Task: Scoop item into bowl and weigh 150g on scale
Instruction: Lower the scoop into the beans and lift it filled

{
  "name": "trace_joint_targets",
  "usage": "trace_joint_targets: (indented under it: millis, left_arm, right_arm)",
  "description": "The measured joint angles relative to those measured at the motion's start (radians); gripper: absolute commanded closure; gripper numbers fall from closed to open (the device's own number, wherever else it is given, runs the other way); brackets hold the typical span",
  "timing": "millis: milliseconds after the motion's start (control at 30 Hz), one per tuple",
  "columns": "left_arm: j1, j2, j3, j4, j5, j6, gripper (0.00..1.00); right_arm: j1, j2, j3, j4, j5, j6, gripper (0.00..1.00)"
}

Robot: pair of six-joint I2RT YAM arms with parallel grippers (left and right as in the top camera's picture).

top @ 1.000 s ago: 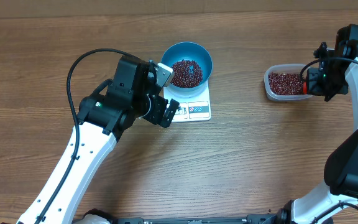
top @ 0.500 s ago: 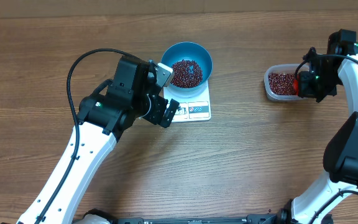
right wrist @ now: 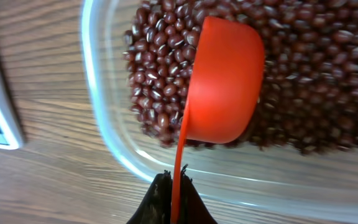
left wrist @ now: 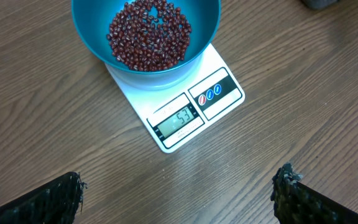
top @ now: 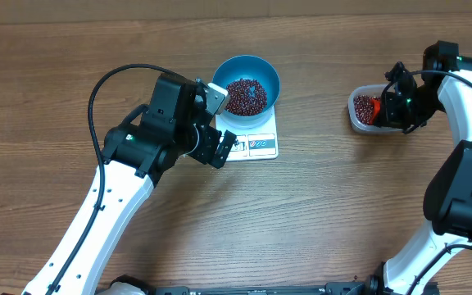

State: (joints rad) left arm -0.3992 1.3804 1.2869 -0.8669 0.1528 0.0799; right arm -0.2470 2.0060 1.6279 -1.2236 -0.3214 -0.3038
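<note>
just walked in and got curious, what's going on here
The right gripper is shut on a red scoop, held over a clear tub of beans. A blue bowl partly filled with more of them sits on the scale, whose display reads 53. The left gripper hangs open over the table in front of the scale, holding nothing.

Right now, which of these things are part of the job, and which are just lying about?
In use: beans, blue bowl, white scale, clear tub, red scoop held in the shut right gripper, open left gripper.
Lying about: no stray things that I can see, only the wooden table beneath.
</note>
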Motion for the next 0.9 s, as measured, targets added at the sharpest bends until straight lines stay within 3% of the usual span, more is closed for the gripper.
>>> trace_joint_targets:
  millis: [367,900]
  left_arm:
    - [0.000,0.000,0.000,0.000,0.000,0.000,0.00]
    - [0.000,0.000,0.000,0.000,0.000,0.000,0.00]
  right_arm:
    - [-0.062,0.045,0.000,0.001,-0.196,0.015,0.96]
    - [-0.282,0.053,-0.002,-0.080,-0.472,-0.056,0.96]
